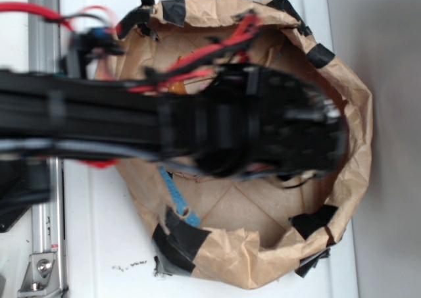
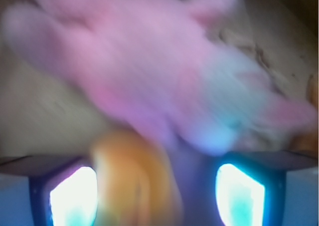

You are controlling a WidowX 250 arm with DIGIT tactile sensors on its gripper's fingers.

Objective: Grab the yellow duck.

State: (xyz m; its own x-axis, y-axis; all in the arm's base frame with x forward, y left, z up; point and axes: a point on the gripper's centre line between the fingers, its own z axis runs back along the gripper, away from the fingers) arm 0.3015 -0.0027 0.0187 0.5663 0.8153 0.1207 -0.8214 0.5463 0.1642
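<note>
My gripper (image 2: 157,196) is open, its two bright pads (image 2: 72,196) far apart at the bottom of the wrist view. Between them, close to the left pad, sits a rounded orange-yellow thing (image 2: 134,181). It is too blurred to tell whether it is the yellow duck. A pink plush bunny (image 2: 149,71) lies just beyond it and fills most of that view. In the exterior view my black arm and gripper (image 1: 309,140) reach down into a brown paper bag (image 1: 355,179) and hide its contents, apart from a small orange bit (image 1: 176,84) behind the arm.
The bag's crumpled rim is patched with black tape (image 1: 181,235). A blue strip (image 1: 176,198) lies against its inner wall. The bag stands on a white surface (image 1: 99,245), with a metal rail (image 1: 45,245) along the left.
</note>
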